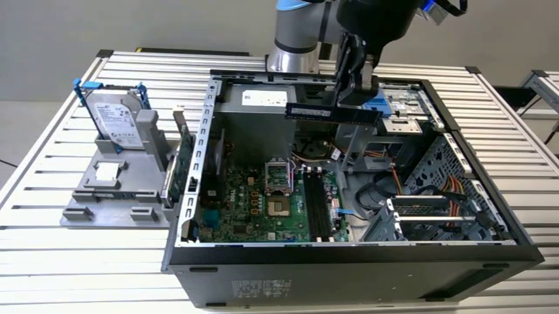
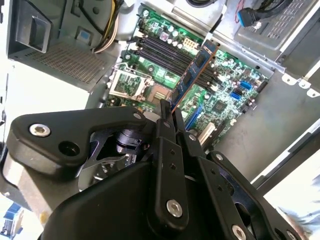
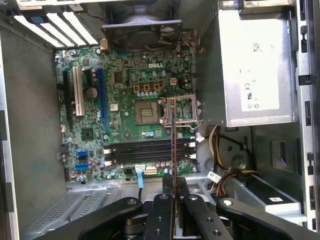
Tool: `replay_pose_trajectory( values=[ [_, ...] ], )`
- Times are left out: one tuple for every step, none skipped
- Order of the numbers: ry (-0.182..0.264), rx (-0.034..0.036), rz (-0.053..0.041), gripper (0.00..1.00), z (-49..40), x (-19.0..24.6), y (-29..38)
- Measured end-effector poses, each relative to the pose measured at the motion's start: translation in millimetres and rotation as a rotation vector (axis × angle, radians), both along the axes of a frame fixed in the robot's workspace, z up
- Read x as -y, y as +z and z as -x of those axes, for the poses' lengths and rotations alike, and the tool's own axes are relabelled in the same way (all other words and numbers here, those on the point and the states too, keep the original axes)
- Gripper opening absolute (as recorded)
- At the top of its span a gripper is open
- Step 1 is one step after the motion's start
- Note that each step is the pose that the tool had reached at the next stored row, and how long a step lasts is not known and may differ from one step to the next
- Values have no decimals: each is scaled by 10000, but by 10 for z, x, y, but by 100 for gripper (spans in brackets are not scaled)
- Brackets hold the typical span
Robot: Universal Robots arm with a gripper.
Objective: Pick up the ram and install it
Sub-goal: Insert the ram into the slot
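Case [image 1: 349,261] open on table [image 1: 52,255], you see green board [image 1: 262,196] inside. Claw [image 1: 354,98] clamped on ram [image 1: 310,111], hanging above case at its 12 o'clock in exterior view. Ram light, stiff, thin, probably fragile: you want hold on flat faces mid-length, off contact edge.

In the first wrist view the thin, dark green-blue ram stick [image 3: 173,135] shows edge-on, its near end hidden between the fingers of the black end effector [image 3: 173,186], its chips impossible to make out. In the exterior view the grey robot arm [image 1: 292,39] is cut off by the picture's upper edge.
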State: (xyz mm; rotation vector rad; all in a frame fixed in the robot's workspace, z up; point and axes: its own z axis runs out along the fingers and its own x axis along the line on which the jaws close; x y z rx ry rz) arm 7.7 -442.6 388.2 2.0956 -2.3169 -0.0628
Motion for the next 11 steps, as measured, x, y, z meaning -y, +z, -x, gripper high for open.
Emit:
replay_pose_trajectory(
  values=[
    [-44,0,1,0,0,0,0],
    [-88,0,0,0,0,0,0],
    [-136,0,-1,0,0,0,0],
    [-181,0,0,0,-1,0,0],
    [-229,0,0,0,-1,0,0],
    [-274,0,0,0,-1,0,0],
    [-319,0,0,0,-1,0,0],
    [-369,0,0,0,-1,0,0],
    [-423,0,0,0,-1,0,0],
    [-484,0,0,0,-1,0,0],
    [-538,0,0,0,-1,0,0]
  ],
)
